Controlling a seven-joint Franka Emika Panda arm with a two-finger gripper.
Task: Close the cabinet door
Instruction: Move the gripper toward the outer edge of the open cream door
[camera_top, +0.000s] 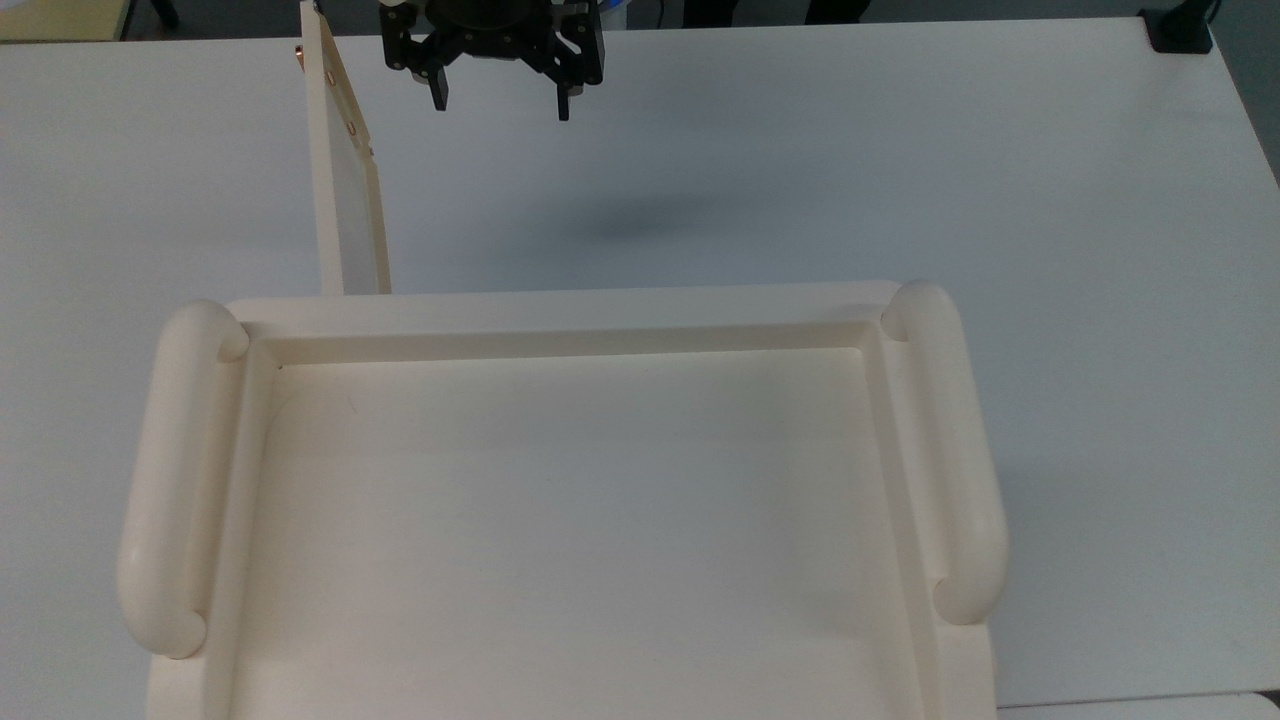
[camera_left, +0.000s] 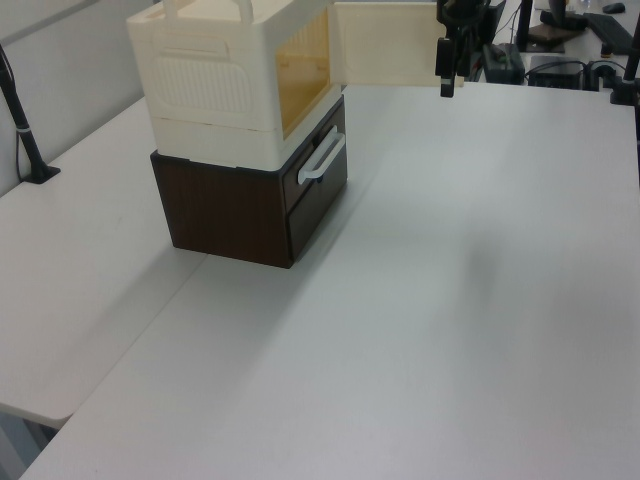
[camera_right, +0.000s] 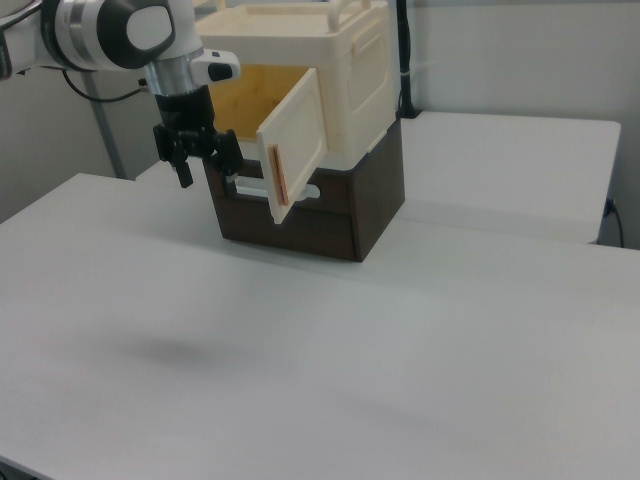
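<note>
top view: my gripper (camera_top: 498, 100) hangs open, empty, beside the cabinet door (camera_top: 345, 200); light, stiff panel, i'd push its free edge.

The claw (camera_top: 500, 98) hangs downward with its fingers spread apart, holding nothing.

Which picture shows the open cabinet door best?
The right view: there the cabinet door swings out wide from the cabinet, its face and copper strip plain. The top view catches the door nearly edge-on beside the open end effector. The left view shows its inner face, far back.
</note>
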